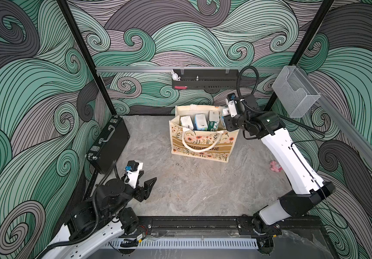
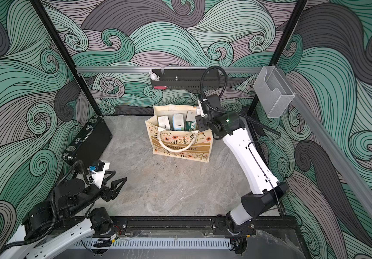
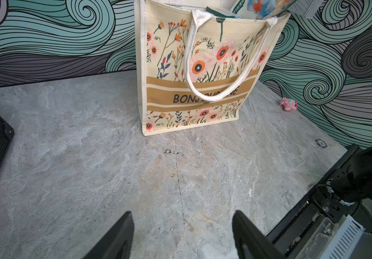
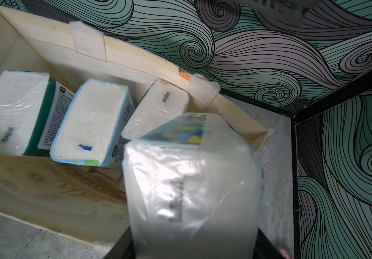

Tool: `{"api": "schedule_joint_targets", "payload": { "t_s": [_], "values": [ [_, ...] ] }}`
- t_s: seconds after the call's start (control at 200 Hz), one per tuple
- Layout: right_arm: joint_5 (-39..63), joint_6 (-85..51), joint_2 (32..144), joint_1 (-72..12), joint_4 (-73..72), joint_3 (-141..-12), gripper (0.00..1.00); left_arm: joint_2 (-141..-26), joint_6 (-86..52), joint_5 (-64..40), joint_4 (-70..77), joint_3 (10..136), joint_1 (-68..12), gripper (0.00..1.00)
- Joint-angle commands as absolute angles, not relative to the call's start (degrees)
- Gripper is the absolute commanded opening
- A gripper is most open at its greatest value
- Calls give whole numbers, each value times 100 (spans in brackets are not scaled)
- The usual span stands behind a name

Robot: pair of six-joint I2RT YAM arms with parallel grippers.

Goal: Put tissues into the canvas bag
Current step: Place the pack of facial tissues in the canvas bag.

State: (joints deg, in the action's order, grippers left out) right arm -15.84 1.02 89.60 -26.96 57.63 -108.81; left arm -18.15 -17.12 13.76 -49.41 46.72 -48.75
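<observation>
Bag [image 1: 203,143]: stands upright at the far side of the worktop [image 1: 191,190], with its mouth open and its front handle hanging over the lettered band.
Case [image 1: 107,145]: black, on edge against the left wall, well apart from the bag.
Right tool [image 4: 195,235]: over the bag's right end, with one finger on each side of a pack. I cannot tell whether the fingers press it or have let go.
Left tool [image 3: 182,217]: released, its fingers spread wide with nothing between them. It hangs well above the worktop, well apart from the bag.
Packs in bag: three stand on end in a row, green pack [image 4: 16,112], blue pack [image 4: 90,121] and white pack [image 4: 155,109].
Fourth pack [image 4: 191,190]: clear-wrapped, with a blue and yellow print on one side. It sits between the right tool's fingers at the bag's right end, and its lower end is hidden.
Toy [image 1: 275,166]: pink, on the worktop by the right wall.
</observation>
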Motion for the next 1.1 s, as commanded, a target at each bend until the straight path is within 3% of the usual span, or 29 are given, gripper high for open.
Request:
{"api": "schedule_joint_targets", "payload": {
  "t_s": [0.0,0.125,0.225,0.315,0.495,0.731,1.096],
  "values": [
    [-1560,0,9015,-2619,5631,-10951,55,-1829,-1690,1498,-5063,4783,-4828,71],
    [-1516,-26,9101,-2568,5627,-11012,56,-1813,-1700,1511,-5070,4783,-4828,71],
    [-1460,-61,9138,-2540,5631,-11078,73,-1812,-1696,1491,-5071,4784,-4833,71],
    [-1397,-83,9100,-2534,5634,-11110,78,-1814,-1704,1480,-5073,4781,-4832,71],
    [-1139,-124,9027,-2514,5636,-11118,78,-1828,-1700,1485,-5065,4781,-4825,71],
    [-474,-339,9278,-2479,5623,-11367,67,-1832,-1703,1476,-5071,4782,-4826,71],
    [-423,-544,10338,-2470,5617,-11829,71,-1826,-1699,1501,-5084,4783,-4827,71]
  ]
}}
